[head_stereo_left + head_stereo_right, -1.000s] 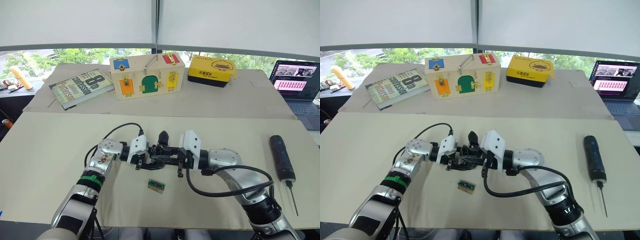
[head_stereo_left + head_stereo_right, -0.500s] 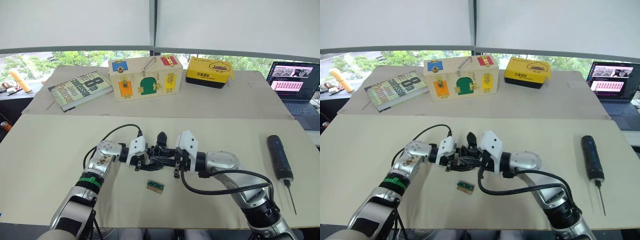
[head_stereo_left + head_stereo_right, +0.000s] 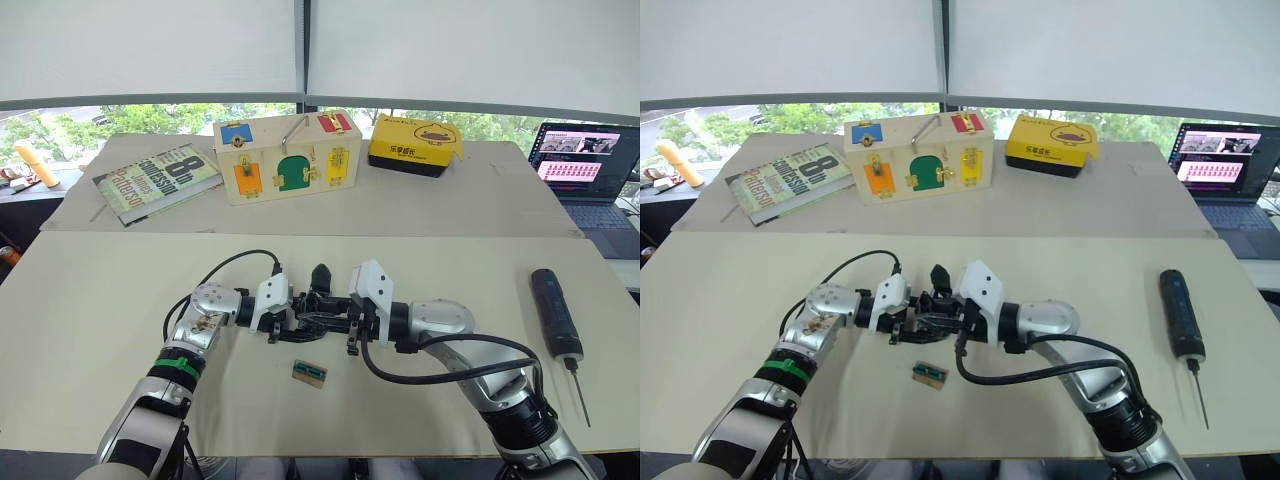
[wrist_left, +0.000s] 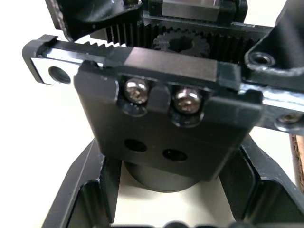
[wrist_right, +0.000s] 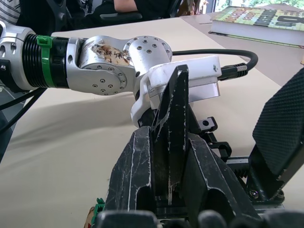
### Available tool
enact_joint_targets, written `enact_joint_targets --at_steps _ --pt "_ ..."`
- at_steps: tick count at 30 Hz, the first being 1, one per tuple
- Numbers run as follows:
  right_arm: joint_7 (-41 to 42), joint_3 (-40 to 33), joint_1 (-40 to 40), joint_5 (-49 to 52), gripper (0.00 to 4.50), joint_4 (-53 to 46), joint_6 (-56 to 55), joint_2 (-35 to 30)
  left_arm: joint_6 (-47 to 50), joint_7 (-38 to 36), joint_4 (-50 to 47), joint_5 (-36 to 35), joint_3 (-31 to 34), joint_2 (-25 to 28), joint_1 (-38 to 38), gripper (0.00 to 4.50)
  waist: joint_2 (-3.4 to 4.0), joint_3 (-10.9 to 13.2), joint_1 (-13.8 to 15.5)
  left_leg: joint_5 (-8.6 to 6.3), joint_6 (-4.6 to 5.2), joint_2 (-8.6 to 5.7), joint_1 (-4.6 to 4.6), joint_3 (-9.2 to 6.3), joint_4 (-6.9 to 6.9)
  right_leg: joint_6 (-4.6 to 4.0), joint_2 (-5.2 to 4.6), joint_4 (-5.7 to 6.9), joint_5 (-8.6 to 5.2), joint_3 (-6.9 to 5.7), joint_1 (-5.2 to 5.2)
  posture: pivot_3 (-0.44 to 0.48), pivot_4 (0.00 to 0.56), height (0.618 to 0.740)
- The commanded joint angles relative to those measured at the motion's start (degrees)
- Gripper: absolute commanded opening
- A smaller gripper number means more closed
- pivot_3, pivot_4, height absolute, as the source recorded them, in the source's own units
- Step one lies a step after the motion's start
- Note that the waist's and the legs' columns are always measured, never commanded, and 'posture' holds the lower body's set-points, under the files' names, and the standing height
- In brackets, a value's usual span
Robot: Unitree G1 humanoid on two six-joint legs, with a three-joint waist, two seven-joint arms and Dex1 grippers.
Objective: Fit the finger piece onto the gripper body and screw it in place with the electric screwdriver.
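At the middle of the table my two grippers meet around the gripper body (image 3: 318, 308), a chunky black mechanism with a pointed finger sticking up from it. My left gripper (image 3: 290, 318) is shut on the gripper body (image 4: 166, 137), whose toothed rack and two screw heads fill the left wrist view. My right gripper (image 3: 346, 322) is shut on the finger piece (image 5: 173, 128), a black pointed piece pressed against the body from the right. The electric screwdriver (image 3: 556, 312) lies alone on the table at the far right, bit toward me.
A small green-and-tan block (image 3: 310, 373) lies just in front of the grippers. At the back stand a wooden lock box (image 3: 288, 155), a book (image 3: 160, 178) and a yellow case (image 3: 415, 143). An open laptop (image 3: 585, 160) sits at the far right.
The camera has shifted slightly. My right gripper has edged a little closer to the left one; both keep their holds at the table's middle.
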Motion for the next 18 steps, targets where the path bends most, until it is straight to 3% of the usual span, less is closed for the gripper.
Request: enact_joint_targets --at_steps 1,4,6,14,16,18 --pt "0.68 0.7 0.76 -1.32 0.41 2.45 -0.44 -0.38 1.15 -0.45 -0.04 0.56 -1.09 0.61 1.15 2.31 0.0 0.0 0.0 0.0 0.0 0.0 0.0 0.0 0.0 0.0 0.0 0.0 0.0 0.0 0.0 0.0 0.15 0.74" --pt "1.24 -0.44 0.27 0.81 0.41 1.42 0.29 0.05 1.06 -0.25 0.13 0.59 -1.0 0.54 1.12 2.31 0.0 0.0 0.0 0.0 0.0 0.0 -0.01 0.0 0.0 0.0 -0.01 0.0 0.0 0.0 -0.01 0.0 0.15 0.74" --pt "2.53 -0.73 -0.02 1.53 1.43 0.48 -0.86 0.0 0.92 -0.08 0.45 0.65 -0.96 0.43 1.03 2.31 0.0 0.0 0.01 0.0 0.0 0.0 -0.02 0.0 0.0 0.0 -0.01 0.0 0.0 0.0 -0.01 0.0 0.15 0.74" --pt "4.61 -3.46 -0.07 1.59 4.24 0.1 -8.83 0.54 0.92 0.85 1.31 0.49 -0.61 -0.03 0.91 2.31 0.0 0.01 0.08 0.0 0.01 -0.02 -0.21 -0.02 0.01 0.0 -0.02 -0.03 0.01 -0.04 -0.15 0.0 0.15 0.74" --pt "5.73 -4.64 0.09 2.51 4.47 0.06 -10.91 0.73 2.02 1.37 1.19 -0.25 0.01 -0.38 0.97 2.31 -0.01 0.01 0.09 0.0 0.01 -0.02 -0.2 -0.01 0.01 0.0 -0.02 -0.02 0.01 -0.04 -0.14 0.0 0.15 0.74" --pt "6.93 -5.37 0.36 3.13 4.5 -0.06 -12.69 0.84 2.59 1.6 1.07 -0.6 0.13 -0.48 1.0 3.34 -0.01 0.02 0.09 0.0 0.01 -0.02 -0.2 -0.02 0.01 0.0 -0.02 -0.03 0.01 -0.04 -0.14 0.0 0.15 0.74"
